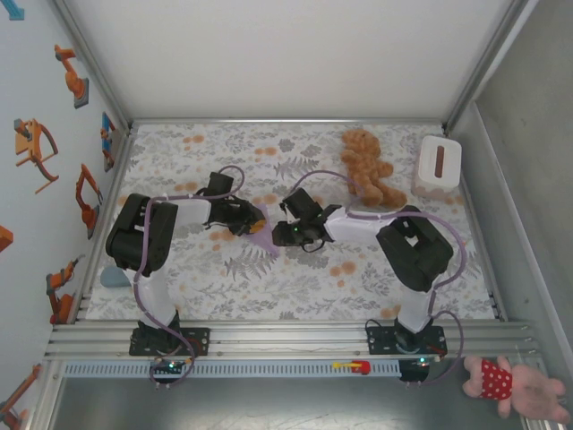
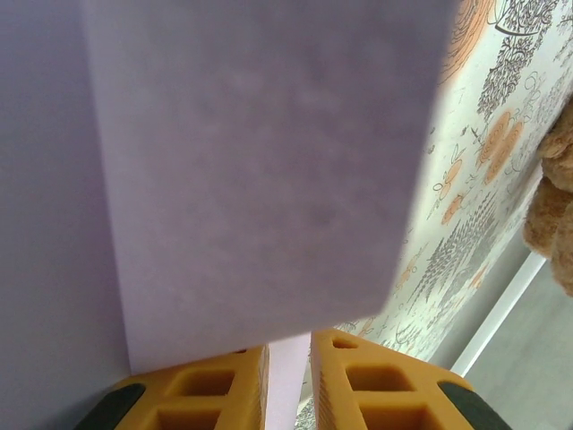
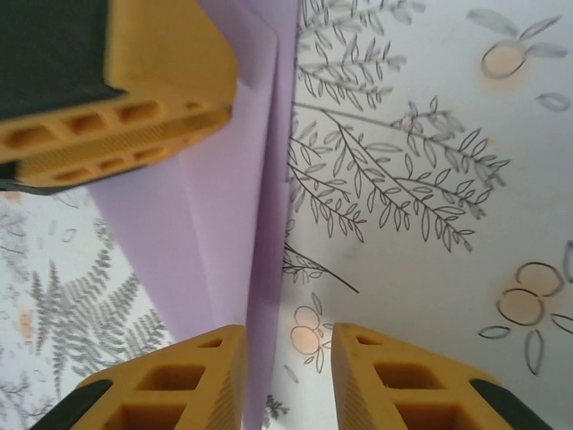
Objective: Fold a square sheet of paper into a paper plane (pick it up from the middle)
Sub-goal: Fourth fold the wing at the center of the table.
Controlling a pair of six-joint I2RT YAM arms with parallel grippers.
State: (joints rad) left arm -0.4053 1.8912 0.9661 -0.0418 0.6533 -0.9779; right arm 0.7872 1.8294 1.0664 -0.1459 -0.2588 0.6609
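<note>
Left wrist view shows the left gripper (image 2: 288, 358) part open at the purple paper (image 2: 251, 179) at the middle of the table (image 1: 358, 287), and the right wrist view shows the right gripper (image 3: 286, 340) released around its folded edge; the paper is judged light, limp and easily creased, so hold it at the doubled fold

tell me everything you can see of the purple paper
The paper is thin, plain, matte lavender and already partly folded: the right wrist view shows layered flaps with straight creases and one long folded edge. From above it is a small pointed shape over the floral table, between the two grippers. The left gripper is part open at it, and a flat panel rises close before that camera. The folded edge runs into the gap of the open right gripper, which is not clamping it.
</note>
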